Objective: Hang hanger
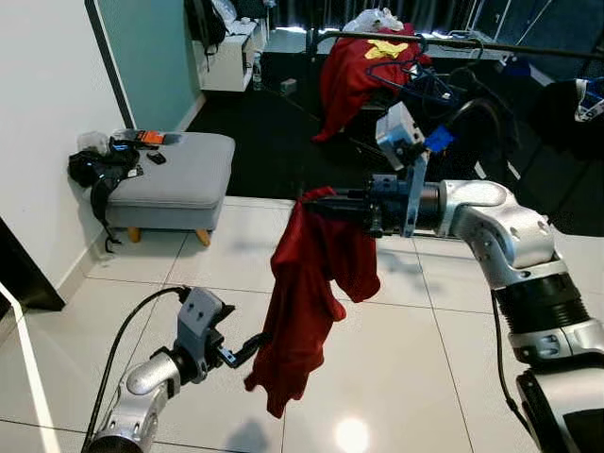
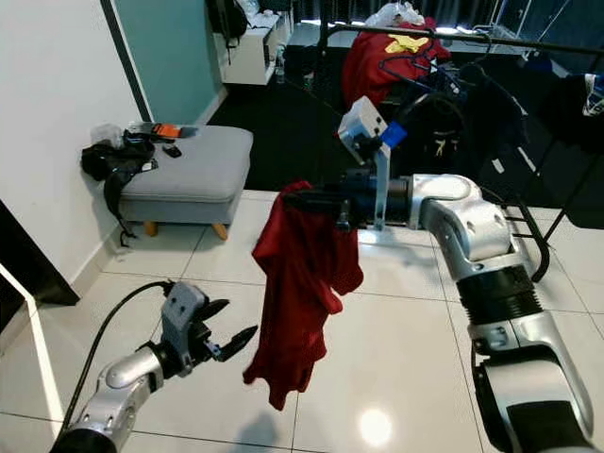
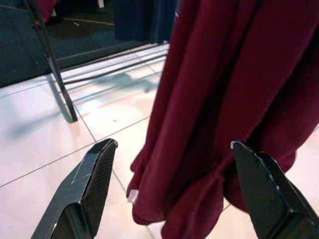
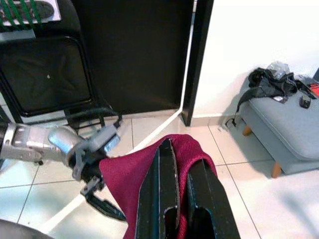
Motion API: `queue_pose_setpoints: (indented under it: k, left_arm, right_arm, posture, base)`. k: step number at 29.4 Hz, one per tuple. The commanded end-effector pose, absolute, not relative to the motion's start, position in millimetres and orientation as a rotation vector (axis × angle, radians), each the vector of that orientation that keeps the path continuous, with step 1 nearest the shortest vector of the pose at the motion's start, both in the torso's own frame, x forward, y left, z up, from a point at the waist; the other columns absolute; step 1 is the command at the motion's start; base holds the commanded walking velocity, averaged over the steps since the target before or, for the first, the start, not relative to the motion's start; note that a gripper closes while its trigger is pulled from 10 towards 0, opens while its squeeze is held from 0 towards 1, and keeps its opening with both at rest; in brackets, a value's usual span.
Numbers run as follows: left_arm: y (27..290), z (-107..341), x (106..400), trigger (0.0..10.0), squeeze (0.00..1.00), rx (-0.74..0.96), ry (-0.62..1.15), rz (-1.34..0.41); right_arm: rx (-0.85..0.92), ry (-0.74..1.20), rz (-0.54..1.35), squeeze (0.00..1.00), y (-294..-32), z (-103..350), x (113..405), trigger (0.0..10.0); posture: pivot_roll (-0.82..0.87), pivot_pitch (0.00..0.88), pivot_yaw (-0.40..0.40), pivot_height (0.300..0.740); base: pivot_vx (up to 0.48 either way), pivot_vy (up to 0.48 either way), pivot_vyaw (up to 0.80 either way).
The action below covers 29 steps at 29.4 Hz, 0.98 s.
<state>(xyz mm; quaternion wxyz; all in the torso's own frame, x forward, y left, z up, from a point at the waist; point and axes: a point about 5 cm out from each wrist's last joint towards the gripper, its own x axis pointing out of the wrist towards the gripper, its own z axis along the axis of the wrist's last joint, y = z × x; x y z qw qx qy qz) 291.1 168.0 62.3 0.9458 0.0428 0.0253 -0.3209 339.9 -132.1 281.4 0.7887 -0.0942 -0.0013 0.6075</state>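
A dark red garment [image 1: 311, 293] hangs in mid-air over the white tile floor, held at its top by my right gripper [image 1: 316, 203], which is shut on the cloth [image 4: 129, 174]. I cannot make out a hanger inside it. My left gripper [image 1: 247, 349] is low and open, its fingertips beside the garment's lower hem [image 3: 224, 99] without touching. Behind stands a clothes rack rail [image 1: 472, 42] carrying blue hangers, with a red shirt with a yellow print [image 1: 363, 66] heaped behind it.
A grey ottoman [image 1: 175, 175] stands at the left by the white wall, with a black bag [image 1: 99, 170] and small items on it. A white shelf [image 1: 231, 52] is at the back. The rack's dark legs [image 2: 528, 236] reach the floor at the right.
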Motion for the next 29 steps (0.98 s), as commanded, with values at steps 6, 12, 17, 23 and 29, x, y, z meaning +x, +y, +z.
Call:
queue_pose_setpoints:
  k: [6, 12, 17, 23, 29]
  left_arm:
    - [158.6, 66.2, 292.5, 10.0, 1.0, 0.075, 0.049, -0.7]
    - [132.7, 62.4, 291.9, 10.0, 1.0, 0.094, 0.077, -0.788]
    - [125.5, 61.3, 291.3, 10.0, 0.55, 0.087, 0.089, -0.814]
    - [114.3, 58.6, 296.6, 10.0, 0.0, 0.115, 0.107, -0.798]
    - [116.5, 55.3, 310.3, 10.0, 0.0, 0.158, 0.128, -0.633]
  right_arm:
    - [-0.19, -0.04, 1.223, 0.0, -138.5, 283.3, 346.1, 10.0]
    - [-0.194, -0.052, 1.193, 0.0, -138.6, 284.0, 351.5, 10.0]
    - [-0.191, -0.057, 1.189, 0.0, -138.3, 284.4, 352.3, 10.0]
    - [-0.146, -0.087, 1.211, 0.0, -129.0, 287.8, 350.0, 10.0]
    - [-0.119, -0.111, 1.29, 0.0, -119.2, 293.0, 341.4, 10.0]
  posture:
    - [0.06, 0.058, -0.012, 0.74]
    - [0.05, 0.048, -0.007, 0.74]
    - [0.05, 0.042, -0.002, 0.74]
    - [0.05, 0.035, 0.001, 0.74]
    - [0.05, 0.036, 0.005, 0.74]
  base:
    - [0.0, 0.0, 0.0]
    - [0.0, 0.0, 0.0]
    - [0.0, 0.0, 0.0]
    - [0.0, 0.0, 0.0]
    - [0.0, 0.0, 0.0]
